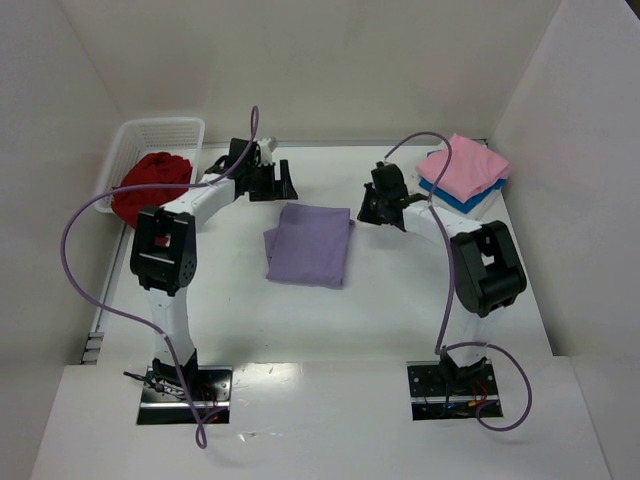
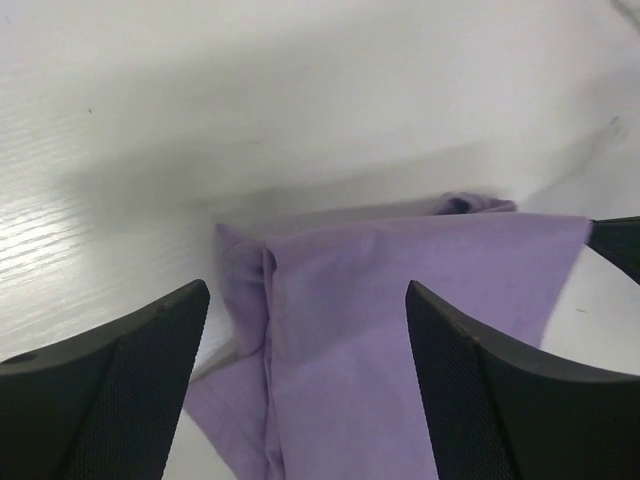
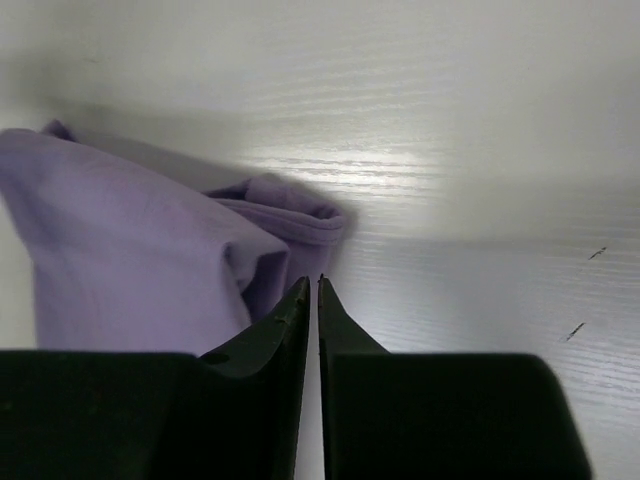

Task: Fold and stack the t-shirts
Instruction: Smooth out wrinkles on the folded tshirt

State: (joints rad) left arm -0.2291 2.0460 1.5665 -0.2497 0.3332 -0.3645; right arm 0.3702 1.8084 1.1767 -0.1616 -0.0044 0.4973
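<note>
- Top view: I see the purple shirt [image 1: 309, 243] folded into a neat rectangle, flat in the middle of the tabletop [image 1: 330, 330].
- Far to the left of the purple shirt, the red shirt [image 1: 150, 185] lies bunched in the basket [image 1: 160, 128], spilling over its near rim.
- Far to the right of the purple shirt, the pink shirt [image 1: 465, 168] sits folded on top of the blue shirt [image 1: 455, 198]; only the blue one's near edge shows.
- The left gripper [image 1: 275, 180] hangs just beyond the purple shirt's far left corner. The right gripper [image 1: 372, 208] is just beside its far right corner. From here I cannot read either one's fingers.
- Left wrist view: the left gripper [image 2: 307, 290] has its fingers spread wide apart with nothing between them. The purple shirt [image 2: 400, 330] lies below and ahead on the tabletop [image 2: 200, 120], a folded edge running down its left side.
- Right wrist view: the right gripper [image 3: 312, 285] has its fingers brought almost together, with only a thin slit between them and no cloth in it.
- The purple shirt [image 3: 130, 260] lies to the left of those tips, a hemmed fold bulging close beside them. I cannot tell whether it touches them. Bare tabletop [image 3: 480, 150] lies to the shirt's right.
</note>
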